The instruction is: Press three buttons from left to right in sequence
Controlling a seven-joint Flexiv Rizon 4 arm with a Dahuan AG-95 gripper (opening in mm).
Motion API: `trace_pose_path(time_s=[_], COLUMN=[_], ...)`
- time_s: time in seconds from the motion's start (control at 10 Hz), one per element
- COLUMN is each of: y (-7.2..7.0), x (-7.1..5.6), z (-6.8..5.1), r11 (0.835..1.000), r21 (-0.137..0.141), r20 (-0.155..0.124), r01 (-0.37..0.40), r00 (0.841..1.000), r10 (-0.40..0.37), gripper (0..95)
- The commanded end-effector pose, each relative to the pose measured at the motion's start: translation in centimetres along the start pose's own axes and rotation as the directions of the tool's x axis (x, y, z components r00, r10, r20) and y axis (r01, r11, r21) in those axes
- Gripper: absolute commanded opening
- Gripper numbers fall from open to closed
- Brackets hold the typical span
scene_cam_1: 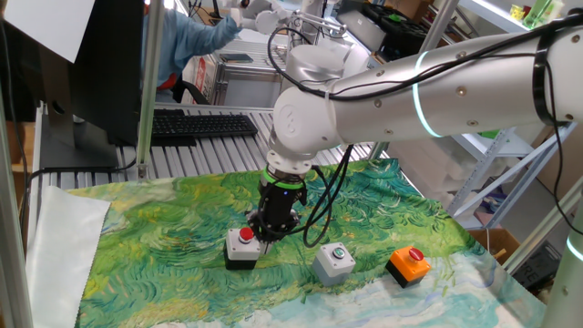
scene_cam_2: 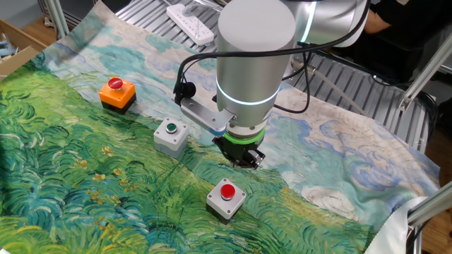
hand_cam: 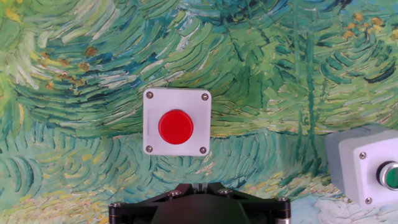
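Observation:
Three buttons sit in a row on the painted cloth (scene_cam_1: 164, 237). The black-and-white box with a red button (scene_cam_1: 242, 246) (scene_cam_2: 227, 197) (hand_cam: 176, 122) is leftmost in one fixed view. The grey box with a green button (scene_cam_1: 334, 261) (scene_cam_2: 171, 135) (hand_cam: 367, 163) stands in the middle. The orange box with a red button (scene_cam_1: 407, 265) (scene_cam_2: 117, 94) is at the right. My gripper (scene_cam_1: 271, 232) (scene_cam_2: 247, 162) (hand_cam: 199, 185) hangs just above the cloth beside the black-and-white box, touching none of the boxes. Its fingertips are pressed together, shut on nothing.
A black keyboard (scene_cam_1: 200, 123) and a white power strip (scene_cam_2: 191, 21) lie on the slatted bench behind the cloth. A monitor (scene_cam_1: 82, 64) stands at the back left. A cardboard box (scene_cam_2: 14, 49) sits off the cloth's edge. The white arm (scene_cam_1: 437, 82) arches over the right side.

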State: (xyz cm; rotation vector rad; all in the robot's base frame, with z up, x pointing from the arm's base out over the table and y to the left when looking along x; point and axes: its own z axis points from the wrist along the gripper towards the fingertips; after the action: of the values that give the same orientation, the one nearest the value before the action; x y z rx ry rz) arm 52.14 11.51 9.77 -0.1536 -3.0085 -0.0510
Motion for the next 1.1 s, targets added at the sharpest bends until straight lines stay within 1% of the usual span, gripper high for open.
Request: trace_pose_path(time_s=[0.1, 0.3, 0.5, 0.6, 0.7, 0.9, 1.0, 1.1], y=[0.0, 0.0, -0.7, -1.4, -1.7, -2.0, -2.1, -2.3], x=[0.0, 0.3, 1.0, 1.6, 2.0, 3.1, 3.5, 3.6], z=[0.0, -0.1, -0.5, -0.9, -1.0, -1.1, -1.1, -1.1], r11=[1.000, 1.000, 1.000, 0.999, 0.998, 0.997, 0.996, 0.995], r21=[0.002, 0.001, -0.019, -0.042, -0.058, -0.068, -0.073, -0.086], r20=[0.002, 0.002, 0.001, 0.000, 0.005, 0.032, 0.037, 0.051], r01=[-0.004, -0.012, -0.009, -0.007, -0.004, -0.027, -0.044, -0.050], r00=[1.000, 1.000, 1.000, 1.000, 1.000, 0.999, 0.998, 0.997], r10=[0.004, 0.012, 0.009, 0.007, 0.005, 0.030, 0.046, 0.055], gripper=[0.0, 0.0, 0.0, 0.0, 0.0, 0.0, 0.0, 0.0])
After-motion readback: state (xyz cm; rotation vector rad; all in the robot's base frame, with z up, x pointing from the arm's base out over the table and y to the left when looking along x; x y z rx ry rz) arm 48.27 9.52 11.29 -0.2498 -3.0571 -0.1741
